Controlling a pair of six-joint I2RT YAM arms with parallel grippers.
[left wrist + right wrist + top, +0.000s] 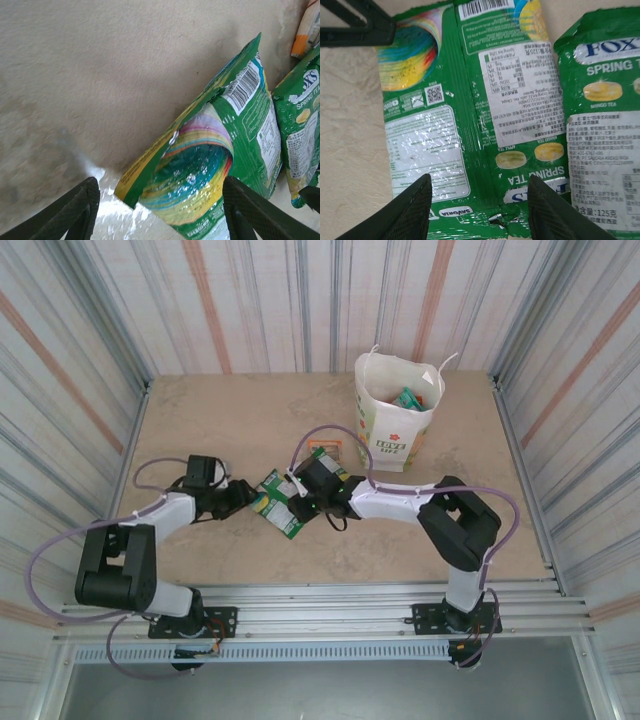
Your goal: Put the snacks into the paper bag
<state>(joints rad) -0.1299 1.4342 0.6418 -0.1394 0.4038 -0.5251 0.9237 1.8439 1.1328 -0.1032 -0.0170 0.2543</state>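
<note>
**Converging grasp.** The left gripper, fingers open, straddles the raised corner of a green packet at lower centre. The right gripper, also open, hovers over the same packet's flat back, with a second green packet just beside it at right. The paper bag stands well apart at upper right of the top view. Likely hazards: both grippers closing on one packet may tug it or clash fingers, the glossy foil may slip, and the neighbouring packet's edge may be pinched too.

spread left claw flanks a green packet (barcode up)
</note>
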